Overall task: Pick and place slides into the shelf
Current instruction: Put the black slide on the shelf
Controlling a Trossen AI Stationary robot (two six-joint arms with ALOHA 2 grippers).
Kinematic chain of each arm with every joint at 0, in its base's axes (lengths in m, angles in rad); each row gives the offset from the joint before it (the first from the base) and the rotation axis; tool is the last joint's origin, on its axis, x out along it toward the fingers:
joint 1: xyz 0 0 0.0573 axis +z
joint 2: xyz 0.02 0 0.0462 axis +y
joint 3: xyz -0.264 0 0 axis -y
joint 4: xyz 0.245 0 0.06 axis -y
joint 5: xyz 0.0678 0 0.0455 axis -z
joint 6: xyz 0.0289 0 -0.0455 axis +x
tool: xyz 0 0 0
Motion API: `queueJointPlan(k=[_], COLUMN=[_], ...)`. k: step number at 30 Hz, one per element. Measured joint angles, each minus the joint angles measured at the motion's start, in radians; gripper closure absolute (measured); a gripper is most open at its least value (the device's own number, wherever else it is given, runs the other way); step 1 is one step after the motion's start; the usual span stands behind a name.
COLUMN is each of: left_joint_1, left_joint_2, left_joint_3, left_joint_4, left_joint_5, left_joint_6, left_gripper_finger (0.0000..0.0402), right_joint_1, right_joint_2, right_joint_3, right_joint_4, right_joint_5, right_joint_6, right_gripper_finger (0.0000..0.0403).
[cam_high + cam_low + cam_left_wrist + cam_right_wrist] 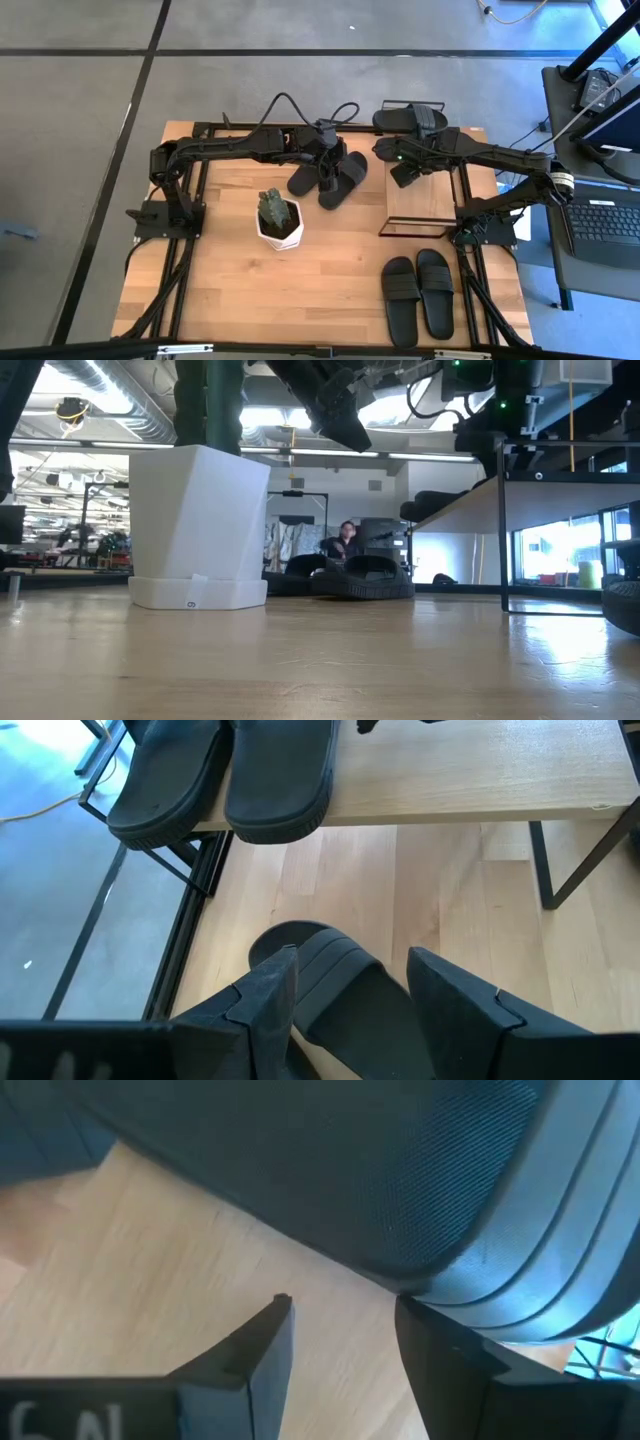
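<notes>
Six matte black slide sandals show: one pair (418,292) lies at the near right of the wooden table (330,270), one pair (330,176) at the far middle, one pair (410,119) on the far end of the light wooden shelf (408,205). Left gripper (345,995) hovers with fingers apart above a sandal of the middle pair. Right gripper (340,1330), also parted, is over the shelf board beside a sandal.
</notes>
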Motion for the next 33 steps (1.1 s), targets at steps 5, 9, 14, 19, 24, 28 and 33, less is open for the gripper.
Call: queueJointPlan(k=[5,9,14,19,24,28,33], left_joint_1=[0.000,0.000,0.000,0.000,0.000,0.000,0.000], left_joint_2=[0.000,0.000,0.000,0.000,0.000,0.000,0.000], left_joint_3=[0.000,0.000,0.000,0.000,0.000,0.000,0.000], left_joint_4=[0.000,0.000,0.000,0.000,0.000,0.000,0.000], left_joint_5=[0.000,0.000,0.000,0.000,0.000,0.000,0.000], left_joint_6=[0.000,0.000,-0.001,-0.003,-0.003,-0.003,-0.002], left_gripper_finger=[0.0220,0.0220,0.0220,0.0220,0.0220,0.0220,0.0220], right_joint_1=[-0.001,-0.006,-0.036,-0.059,-0.059,-0.059,-0.058], right_joint_2=[0.000,0.000,0.002,0.002,0.002,0.002,0.002], right_joint_3=[0.000,0.000,0.000,0.000,0.000,0.000,0.036], right_joint_4=[0.044,0.090,0.099,0.100,0.100,0.100,0.098], right_joint_5=[0.002,0.001,0.021,0.032,0.033,0.034,0.035], right_joint_6=[-0.010,-0.033,-0.033,-0.056,-0.056,-0.056,-0.057], right_gripper_finger=[0.0226,0.0226,0.0226,0.0226,0.0226,0.0226,0.0226])
